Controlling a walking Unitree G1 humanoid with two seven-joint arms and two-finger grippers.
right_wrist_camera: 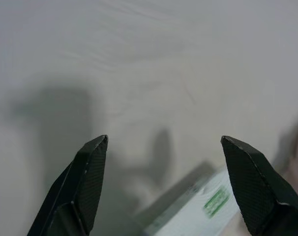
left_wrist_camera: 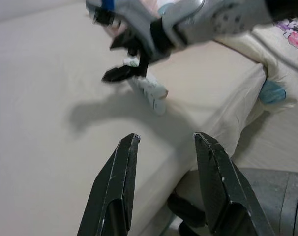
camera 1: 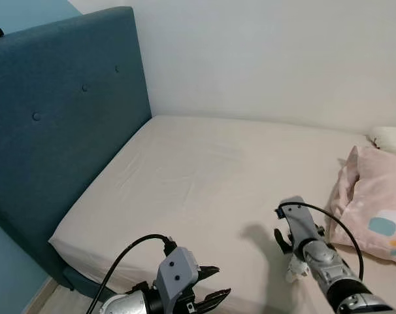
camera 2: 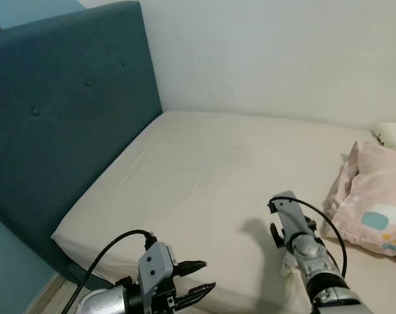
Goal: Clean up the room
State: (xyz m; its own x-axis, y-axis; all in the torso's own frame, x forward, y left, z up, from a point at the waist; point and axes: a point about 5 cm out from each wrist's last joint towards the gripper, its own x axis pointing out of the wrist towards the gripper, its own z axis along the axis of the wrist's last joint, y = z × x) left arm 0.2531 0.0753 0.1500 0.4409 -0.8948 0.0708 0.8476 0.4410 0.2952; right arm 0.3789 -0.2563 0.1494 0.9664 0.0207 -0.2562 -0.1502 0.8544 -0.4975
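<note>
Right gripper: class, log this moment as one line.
right gripper | open, above white packet on bed | left gripper | open, idle

Pink pillow (camera 1: 371,209) cut off at frame edge; white packet (right_wrist_camera: 198,214) partly out of frame.

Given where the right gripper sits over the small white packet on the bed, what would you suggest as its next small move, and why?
Probably lower the right gripper a little and close. Its fingers are spread wide just above the white packet, which lies on the bed sheet near the pink pillow and is not yet between them. The left gripper waits open at the mattress edge.
</note>
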